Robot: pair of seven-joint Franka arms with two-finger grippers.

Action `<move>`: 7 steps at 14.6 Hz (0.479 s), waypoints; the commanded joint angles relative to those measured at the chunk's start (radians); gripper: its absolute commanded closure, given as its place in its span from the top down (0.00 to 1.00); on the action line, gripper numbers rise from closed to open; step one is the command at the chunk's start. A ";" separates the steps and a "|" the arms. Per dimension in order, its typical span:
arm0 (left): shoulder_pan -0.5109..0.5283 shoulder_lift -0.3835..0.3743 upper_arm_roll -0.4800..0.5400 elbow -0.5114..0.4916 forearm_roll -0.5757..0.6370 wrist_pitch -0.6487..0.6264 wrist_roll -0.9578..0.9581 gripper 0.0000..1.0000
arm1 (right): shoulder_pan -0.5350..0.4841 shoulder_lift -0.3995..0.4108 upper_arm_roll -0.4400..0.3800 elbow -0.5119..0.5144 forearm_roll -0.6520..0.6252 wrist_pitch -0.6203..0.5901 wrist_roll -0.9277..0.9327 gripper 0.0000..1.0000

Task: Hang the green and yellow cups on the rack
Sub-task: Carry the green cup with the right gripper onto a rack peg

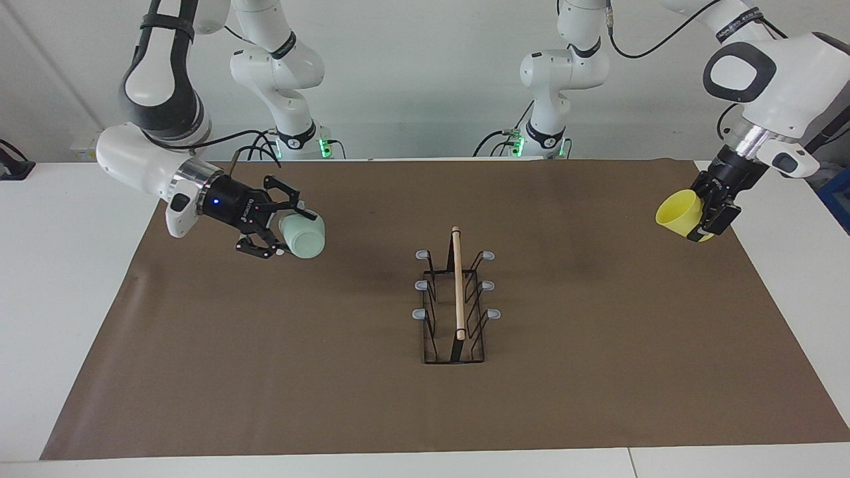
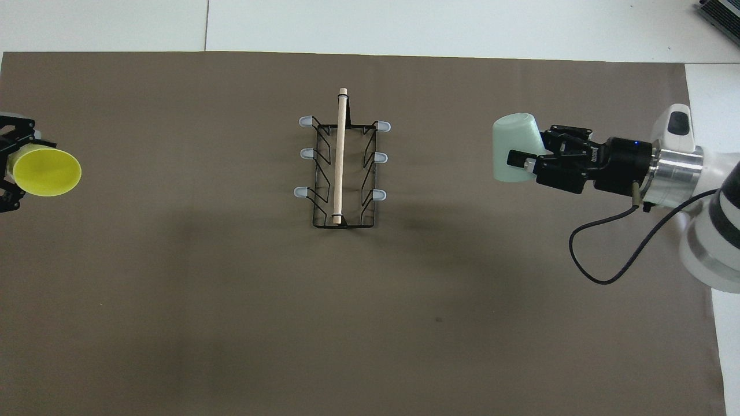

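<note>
The black wire rack [image 1: 455,312] [image 2: 342,173] with a wooden rod on top and grey-tipped pegs stands mid-mat, all pegs bare. The pale green cup [image 1: 304,236] [image 2: 512,147] hangs in the air over the mat toward the right arm's end, tipped so its closed bottom faces the facing camera, with my right gripper [image 1: 292,234] [image 2: 521,159] closed around its sides. The yellow cup [image 1: 677,212] [image 2: 47,171] is held up over the mat's edge at the left arm's end, tilted with its open mouth toward the rack, with my left gripper [image 1: 705,223] [image 2: 13,171] shut on its wall.
A brown mat [image 1: 265,385] covers most of the white table [image 1: 53,279]. A black cable [image 2: 601,266] loops from the right wrist. Bare mat lies between each cup and the rack.
</note>
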 commanded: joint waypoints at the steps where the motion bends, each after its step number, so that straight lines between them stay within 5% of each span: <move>1: 0.016 -0.001 -0.028 0.060 0.113 -0.060 -0.023 0.25 | 0.045 -0.099 0.002 -0.149 0.159 0.062 -0.183 0.00; 7: 0.013 0.004 -0.170 0.074 0.374 -0.059 -0.145 0.25 | 0.218 -0.176 0.002 -0.292 0.523 0.232 -0.460 0.00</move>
